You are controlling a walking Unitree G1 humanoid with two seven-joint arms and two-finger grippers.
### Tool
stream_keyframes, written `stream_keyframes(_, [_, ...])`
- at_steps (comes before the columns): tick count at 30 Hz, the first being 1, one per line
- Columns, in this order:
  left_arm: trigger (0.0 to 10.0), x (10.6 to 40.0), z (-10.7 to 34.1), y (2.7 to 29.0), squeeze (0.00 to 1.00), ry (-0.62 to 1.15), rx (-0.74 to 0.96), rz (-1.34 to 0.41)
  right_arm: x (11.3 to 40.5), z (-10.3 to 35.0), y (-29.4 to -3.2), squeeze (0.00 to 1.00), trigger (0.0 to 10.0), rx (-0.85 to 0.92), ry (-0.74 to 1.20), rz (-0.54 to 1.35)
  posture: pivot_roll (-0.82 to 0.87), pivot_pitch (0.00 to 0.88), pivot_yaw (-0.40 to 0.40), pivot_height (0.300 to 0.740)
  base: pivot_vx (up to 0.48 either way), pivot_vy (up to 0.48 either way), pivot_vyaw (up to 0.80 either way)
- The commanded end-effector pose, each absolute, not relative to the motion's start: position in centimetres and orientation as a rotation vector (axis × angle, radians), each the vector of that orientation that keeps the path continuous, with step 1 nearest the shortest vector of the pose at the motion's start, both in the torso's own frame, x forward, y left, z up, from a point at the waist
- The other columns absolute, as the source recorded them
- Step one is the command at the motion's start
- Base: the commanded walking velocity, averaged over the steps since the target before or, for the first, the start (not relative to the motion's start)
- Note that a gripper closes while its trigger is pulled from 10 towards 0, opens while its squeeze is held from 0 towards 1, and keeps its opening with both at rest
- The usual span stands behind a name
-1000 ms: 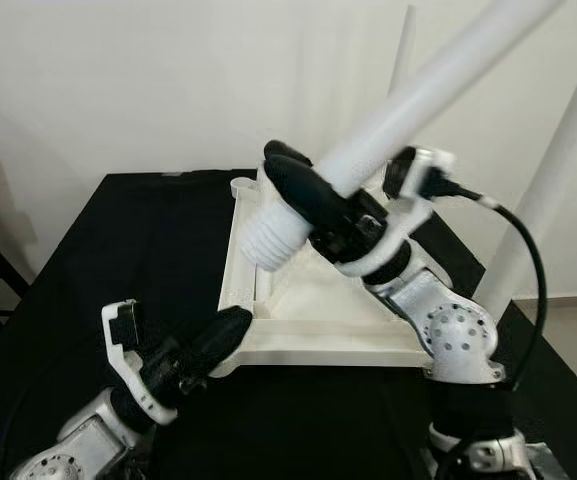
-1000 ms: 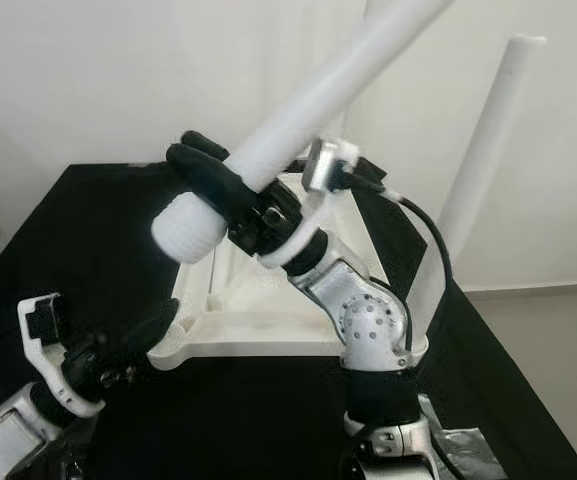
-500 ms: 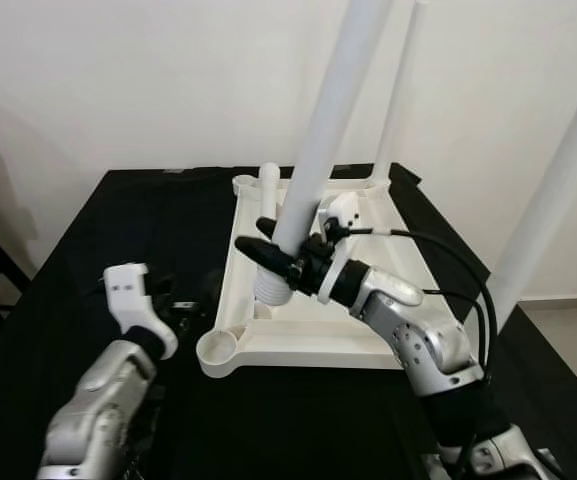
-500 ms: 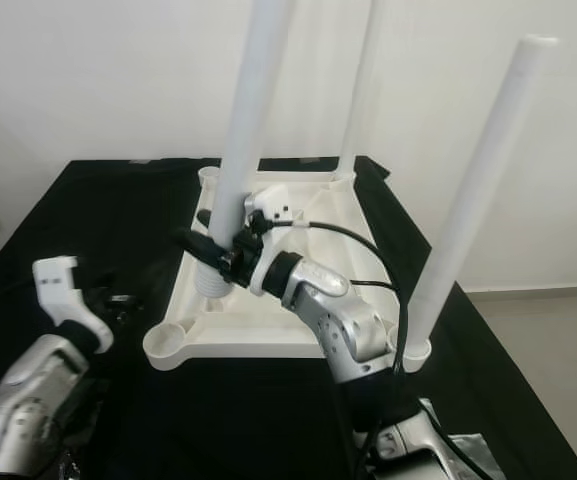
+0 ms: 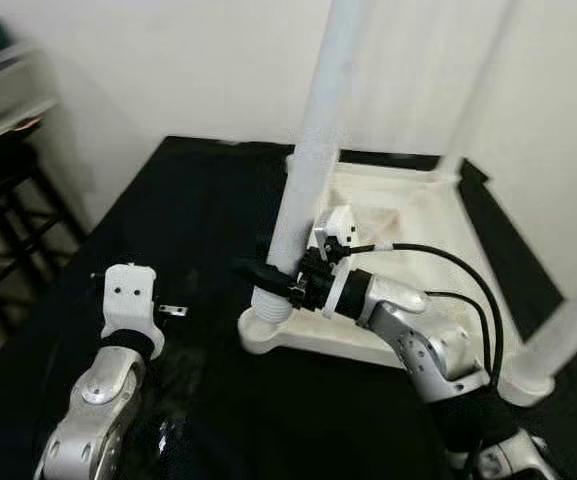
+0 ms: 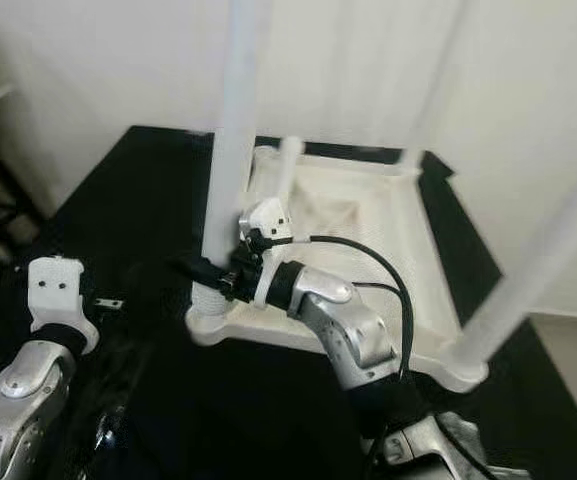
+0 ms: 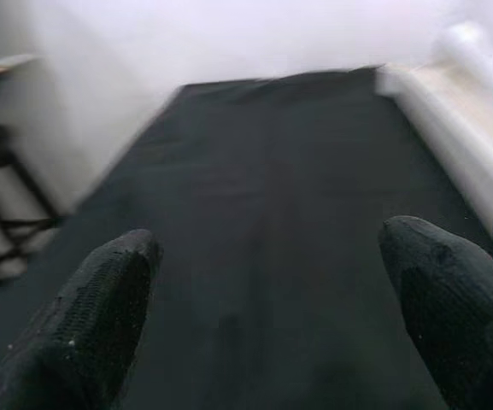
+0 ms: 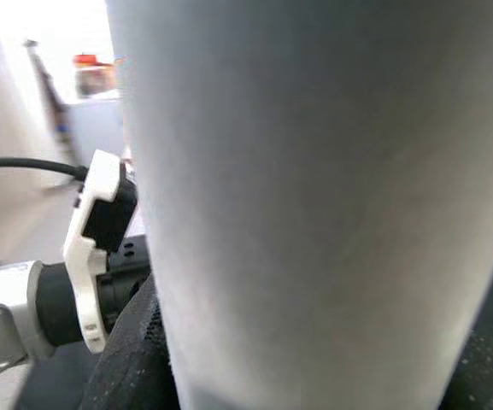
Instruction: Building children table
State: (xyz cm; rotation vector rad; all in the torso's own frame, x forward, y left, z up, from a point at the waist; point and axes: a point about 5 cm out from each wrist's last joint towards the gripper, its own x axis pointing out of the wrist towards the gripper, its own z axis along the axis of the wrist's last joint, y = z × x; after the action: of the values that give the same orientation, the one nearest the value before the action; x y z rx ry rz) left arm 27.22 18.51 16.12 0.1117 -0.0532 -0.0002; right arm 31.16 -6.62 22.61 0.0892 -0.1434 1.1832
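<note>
My right tool [image 5: 265,272] is clamped around the lower end of a white table leg [image 5: 308,170], its black fingers [image 6: 193,268] closed on either side of the tube just above the ribbed base. That leg stands nearly upright with its foot held just above the near-left corner socket [image 5: 268,328] of the upturned white tabletop [image 5: 398,235]. From the right wrist camera I see the leg [image 8: 314,196] pressed right up against the lens, pale and smooth, with the left arm's white wrist bracket [image 8: 96,248] beyond it.

My left tool [image 7: 272,316] is spread wide and holds nothing; its two black fingertips [image 7: 101,299] are well apart, and I see them over the black surface [image 7: 255,213], with the tabletop's white edge [image 7: 451,145] off to one side. In the head view the left arm [image 5: 108,390] lies low on my left, near the tabletop but apart from it.

The tabletop lies upside down on the black surface [image 5: 168,220]. I see a second leg [image 5: 568,320] standing in the near-right corner, and a third [image 5: 483,70] rising from the far-right corner, both blurred. A loose white tube lies along the left side, its end near the far-left corner. Off the surface, at far left, there is a dark stool [image 5: 13,200] against the white wall [image 5: 168,60].
</note>
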Motion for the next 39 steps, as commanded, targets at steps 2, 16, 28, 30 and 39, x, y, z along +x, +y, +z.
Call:
stream_keyframes(2, [10.0,26.8,16.2,18.6,0.0,-0.049,0.161,0.009,31.2,23.3,-6.2,0.0,10.0,0.074,-0.179,1.213,0.07,0.182,-0.039,0.74,0.0,0.0,0.79])
stream_keyframes(16, [10.0,26.3,15.8,17.3,0.0,-0.019,0.202,-0.062,32.4,23.3,-6.5,0.0,10.0,0.032,-0.195,1.129,0.07,0.188,-0.024,0.74,0.0,0.206,0.11])
stream_keyframes(28, [10.0,26.2,15.4,16.5,0.0,-0.012,0.232,-0.144,32.3,23.3,-8.9,0.0,10.0,-0.02,-0.18,1.25,0.07,0.171,-0.01,0.74,0.0,0.0,0.0])
stream_keyframes(30, [10.0,26.2,15.4,16.5,0.0,-0.013,0.231,-0.149,32.3,23.3,-9.1,0.0,10.0,-0.031,-0.175,1.262,0.07,0.171,-0.01,0.74,0.0,0.0,0.0])
stream_keyframes(39, [10.0,26.2,15.4,16.1,0.0,-0.014,0.226,-0.195,33.5,23.4,-12.6,0.0,10.0,-0.159,-0.13,1.197,0.06,0.178,-0.015,0.74,0.0,0.0,0.0])
